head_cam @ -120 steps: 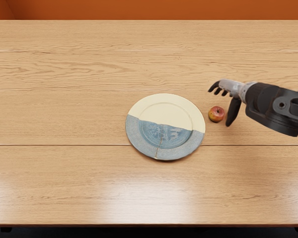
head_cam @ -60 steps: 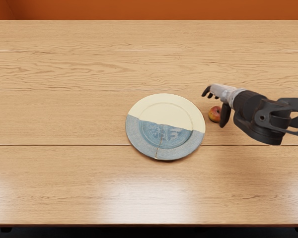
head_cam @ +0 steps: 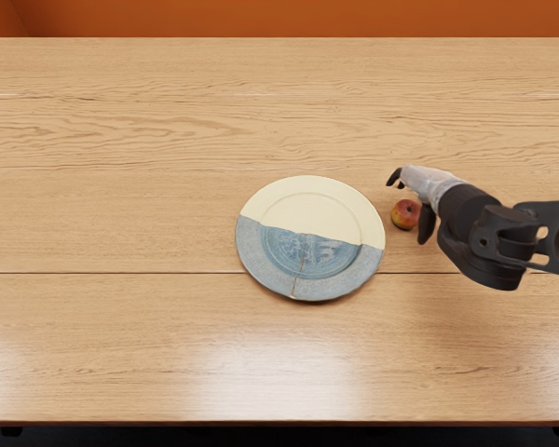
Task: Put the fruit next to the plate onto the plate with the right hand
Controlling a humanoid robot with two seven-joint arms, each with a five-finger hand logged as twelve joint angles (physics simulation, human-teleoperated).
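— One broad table (head_cam: 121, 326) takes up nearly the whole view, doesn't it?

— It does. The table is pale wood with the grain running side to side. A thin seam crosses it level with the near part of the plate, and a glossy sheen lies along the near edge. Behind the far edge runs a strip of orange wall (head_cam: 289, 17), darker in the left corner.

— What stands on the wood?

— A round plate (head_cam: 303, 200), a little right of centre. Its far part is cream. Its near part is grey-blue with a blue pattern in the middle.

— And the robot?

— A dark arm (head_cam: 489, 242) comes in from the right edge, low over the table. It ends in the right hand (head_cam: 415, 191), just right of the plate.

— Is the hand gripping anything?

— No, it is released. The pale fingers (head_cam: 392, 177) arch loosely above the far side of the fruit. The dark thumb (head_cam: 427, 223) points down just to the right of it. I cannot tell whether the thumb touches it.

— Where is the fruit?

— The fruit (head_cam: 405, 213) is small, red and yellow. It sits on the table just beside the plate's right rim, between the rim and the thumb, not on the plate.
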